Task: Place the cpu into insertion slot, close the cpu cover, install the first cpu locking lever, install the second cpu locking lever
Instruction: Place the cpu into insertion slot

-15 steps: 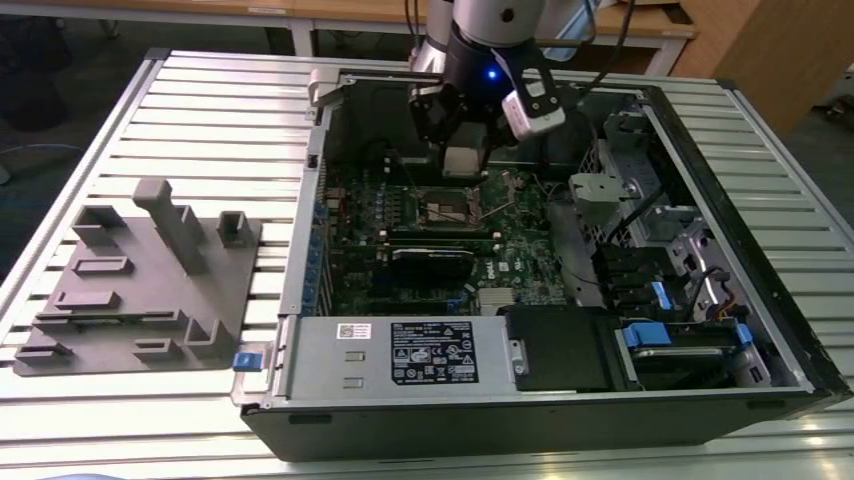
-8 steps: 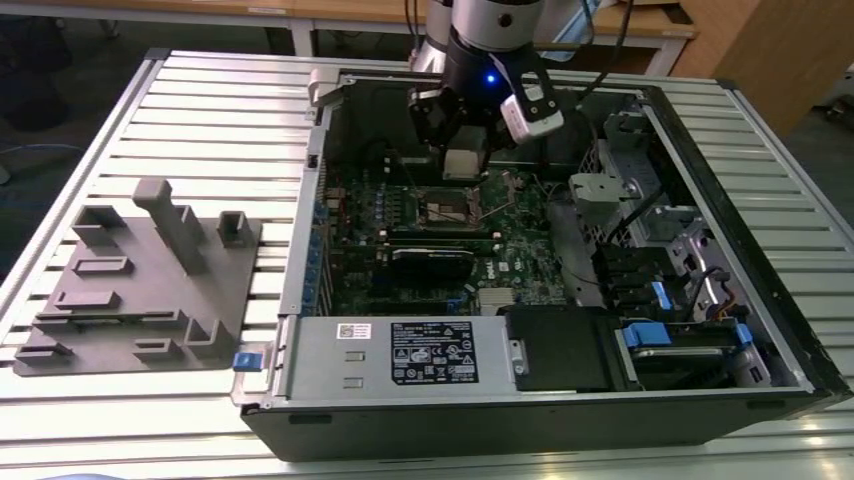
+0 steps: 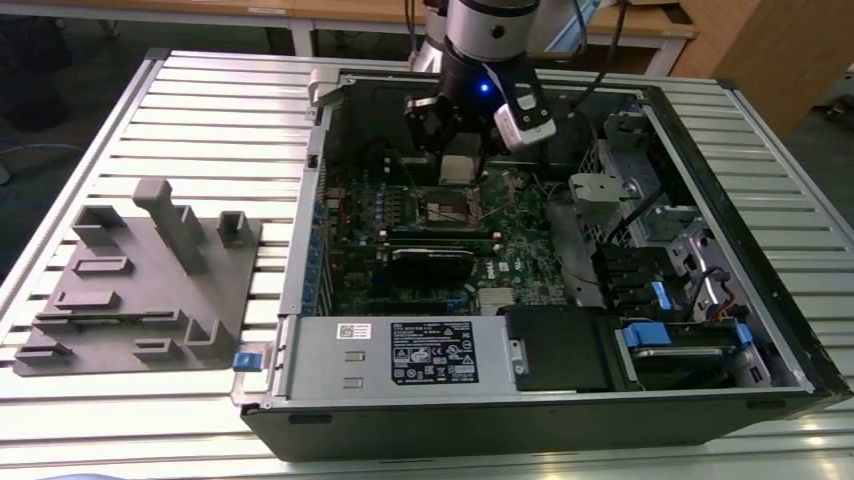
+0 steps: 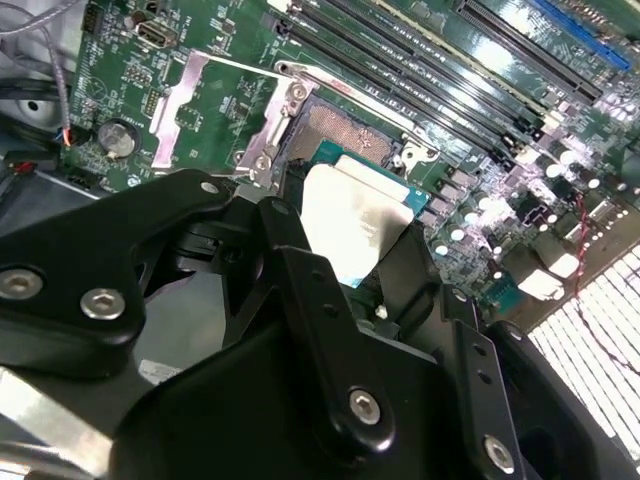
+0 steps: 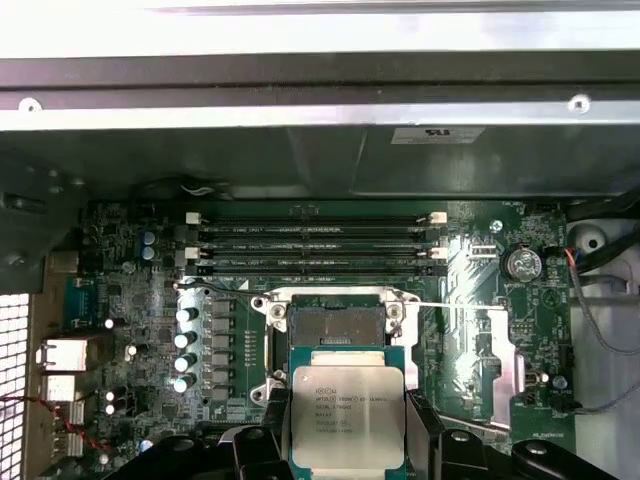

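My gripper hangs inside the open computer case, just above the insertion slot. It is shut on the cpu, a flat silver-grey square chip held by its two side edges between the black fingers. In the second wrist view the cpu sits tilted over the near edge of the insertion slot, apart from it. The insertion slot is bare, its contact field showing. The cpu cover is swung open and lies beside the slot. A thin locking lever stands released.
Memory slots run along the board past the socket. A grey power supply box and blue-tabbed drive bays fill the case's near side. A grey fixture block stands on the slatted table at the exterior view's left.
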### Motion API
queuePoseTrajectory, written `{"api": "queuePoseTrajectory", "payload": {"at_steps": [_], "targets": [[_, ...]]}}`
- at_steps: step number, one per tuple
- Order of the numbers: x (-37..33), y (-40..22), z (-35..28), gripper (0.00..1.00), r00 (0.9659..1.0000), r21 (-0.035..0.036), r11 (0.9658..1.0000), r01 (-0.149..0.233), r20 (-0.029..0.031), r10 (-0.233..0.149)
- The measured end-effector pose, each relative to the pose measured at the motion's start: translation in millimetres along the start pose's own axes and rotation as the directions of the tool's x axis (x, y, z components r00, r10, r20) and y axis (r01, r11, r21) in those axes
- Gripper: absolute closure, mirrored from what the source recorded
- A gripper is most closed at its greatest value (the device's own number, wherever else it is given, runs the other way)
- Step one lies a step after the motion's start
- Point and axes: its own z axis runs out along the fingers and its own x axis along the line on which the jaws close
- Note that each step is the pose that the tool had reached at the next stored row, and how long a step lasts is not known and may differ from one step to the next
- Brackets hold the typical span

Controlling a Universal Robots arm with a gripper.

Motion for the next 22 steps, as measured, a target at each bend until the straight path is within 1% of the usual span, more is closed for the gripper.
{"api": "queuePoseTrajectory", "payload": {"at_steps": [2, 4, 7, 12, 20, 22], "targets": [[1.2, -0.7, 7.2, 0.46, 1.0000, 0.0016, 1.0000, 0.000, 0.0001, 0.000], [1.8, -0.9, 10.1, 0.46, 1.0000, 0.0024, 1.0000, 0.000, 0.0001, 0.000], [2.7, 0.0, 11.3, 0.46, 1.0000, 0.0024, 1.0000, 0.000, 0.0001, 0.000], [2.9, 4.3, 13.7, 0.46, 1.0000, 0.0022, 1.0000, 0.000, 0.0003, 0.000], [3.2, 4.4, 25.7, 0.46, 1.0000, 0.0031, 1.0000, 0.000, 0.0002, 0.000], [3.3, 4.3, 26.9, 0.46, 1.0000, 0.0036, 1.0000, 0.000, 0.0002, 0.000]]}}
